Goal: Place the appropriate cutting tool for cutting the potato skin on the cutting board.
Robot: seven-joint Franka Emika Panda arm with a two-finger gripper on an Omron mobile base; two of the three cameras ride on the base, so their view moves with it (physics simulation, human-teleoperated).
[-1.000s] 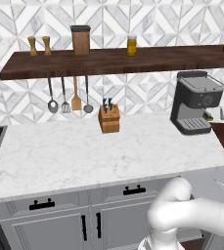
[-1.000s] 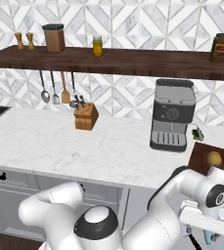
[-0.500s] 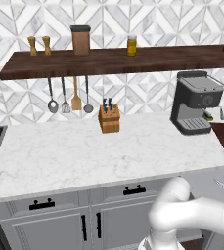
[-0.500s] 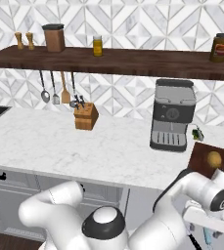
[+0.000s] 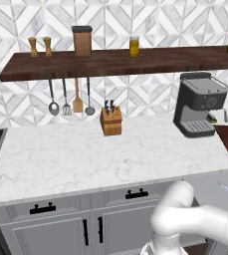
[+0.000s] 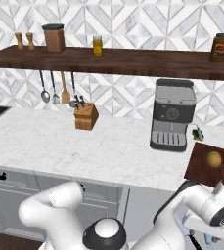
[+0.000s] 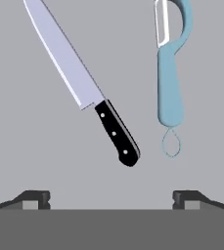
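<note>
While the gripper [image 7: 111,197] hangs spread wide with nothing between its fingers, I see two tools lying on the plain grey surface before it: a long steel kitchen knife with a black riveted handle [image 7: 84,83] and a pale blue plastic peeler [image 7: 171,73], close together but apart. I could easily close on the knife, the wrong tool. The dark reddish-brown wooden cutting board [image 6: 207,171] on the marble worktop [image 6: 84,146] carries a potato [image 6: 213,158].
</note>
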